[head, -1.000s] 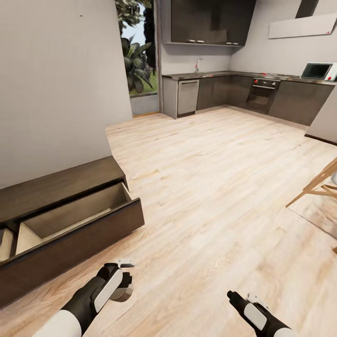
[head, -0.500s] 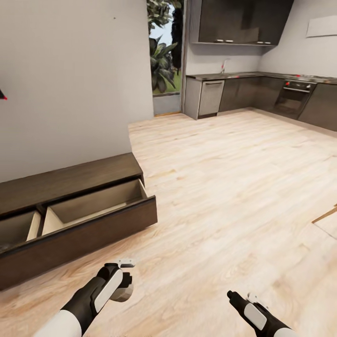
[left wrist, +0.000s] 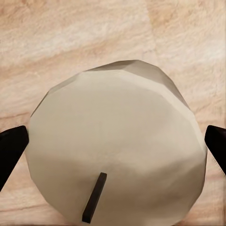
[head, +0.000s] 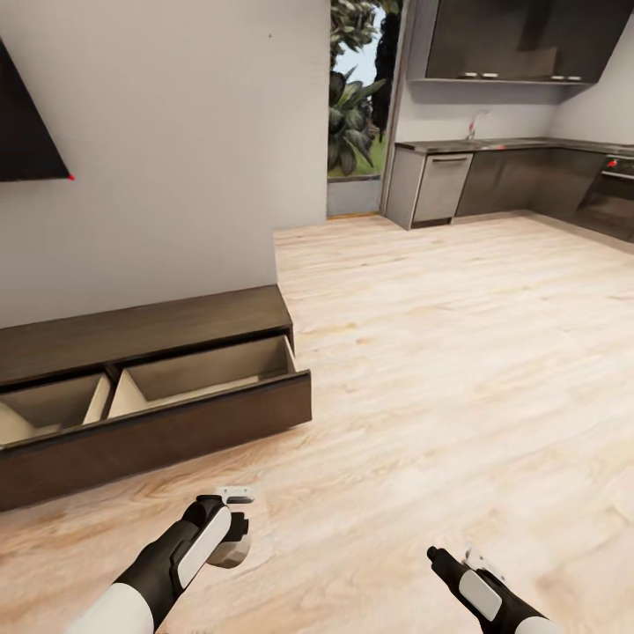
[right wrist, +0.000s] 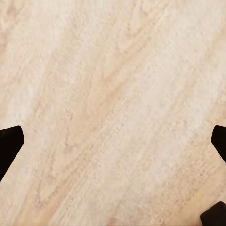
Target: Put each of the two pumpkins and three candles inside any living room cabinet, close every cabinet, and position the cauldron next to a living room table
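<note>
- Candle (left wrist: 115,146), cream-white with a dark wick, sits between the two fingers of my left pincer (left wrist: 113,150); it's in my grip, carried low over the plank floor (head: 458,352), not in the cabinet yet.
- In the head view the same candle (head: 231,551) shows as a pale stub at the end of my left arm, just short of the cabinet (head: 150,387) front.
- I judge it's held low and pointing down so I can swing it over the drawer rim and drop it straight in.
- The cabinet stands against the pale wall with its drawers (head: 207,374) pulled out, tan insides showing; that's open on purpose, I'd say, ready to receive. What I can see of the insides looks bare.
- My right pincer (right wrist: 113,141) is spread wide with nothing between the tips, just floor grain beneath. In the head view, right pincer (head: 438,557) hangs low, well apart from the cabinet.
- The left wrist view gives me the wick and the finger contact on both sides; the head view can't show that.
- The head view gives me the drawers, the black TV corner (head: 26,132) on the wall, and the grey kitchen (head: 519,167) beyond; the wrist views offer none of that.
</note>
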Controlling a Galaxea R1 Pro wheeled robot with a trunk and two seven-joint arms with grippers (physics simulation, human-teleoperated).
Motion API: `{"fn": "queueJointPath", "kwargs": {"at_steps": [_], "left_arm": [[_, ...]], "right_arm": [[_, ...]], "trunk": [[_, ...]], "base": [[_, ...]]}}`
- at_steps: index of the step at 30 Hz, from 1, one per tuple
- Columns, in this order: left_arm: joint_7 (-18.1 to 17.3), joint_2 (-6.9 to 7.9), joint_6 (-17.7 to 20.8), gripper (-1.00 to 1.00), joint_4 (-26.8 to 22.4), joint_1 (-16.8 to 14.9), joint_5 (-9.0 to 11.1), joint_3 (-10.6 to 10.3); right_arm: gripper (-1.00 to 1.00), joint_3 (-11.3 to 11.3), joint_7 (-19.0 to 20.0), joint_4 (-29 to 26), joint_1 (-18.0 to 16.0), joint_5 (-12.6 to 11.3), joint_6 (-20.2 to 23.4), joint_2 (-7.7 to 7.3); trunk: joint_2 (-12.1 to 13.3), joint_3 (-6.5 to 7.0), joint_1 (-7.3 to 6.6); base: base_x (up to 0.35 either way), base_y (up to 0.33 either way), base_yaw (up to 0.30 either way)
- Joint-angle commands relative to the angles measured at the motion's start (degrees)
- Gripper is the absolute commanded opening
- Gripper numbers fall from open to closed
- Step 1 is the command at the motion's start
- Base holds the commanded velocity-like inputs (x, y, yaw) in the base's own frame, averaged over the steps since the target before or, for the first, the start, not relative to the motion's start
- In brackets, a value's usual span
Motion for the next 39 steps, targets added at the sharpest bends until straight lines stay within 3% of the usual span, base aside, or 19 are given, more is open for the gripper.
{"fn": "queueJointPath", "kwargs": {"at_steps": [1,16,39], "left_arm": [[0.6,0.07,0.1,-1.00,-0.1,-0.1,0.6,-0.3],[0.6,-0.33,0.0,-1.00,-0.1,-0.1,0.1,-0.2],[0.6,-0.41,-1.0,-1.00,-0.1,-0.1,-0.1,-0.3]], "right_arm": [[1.00,0.5,-0.4,-0.2,0.0,-0.4,0.3,-0.05],[1.00,0.5,-0.1,-0.3,0.0,-0.4,0.3,-0.05],[1.00,0.4,0.3,-0.3,0.0,-0.4,0.3,-0.05]], "trunk": [[0.0,-0.05,0.00],[0.0,-0.05,0.00],[0.0,-0.05,0.00]], "base": [[0.084,-0.219,0.292],[0.114,-0.202,0.292],[0.191,-0.117,0.292]]}}
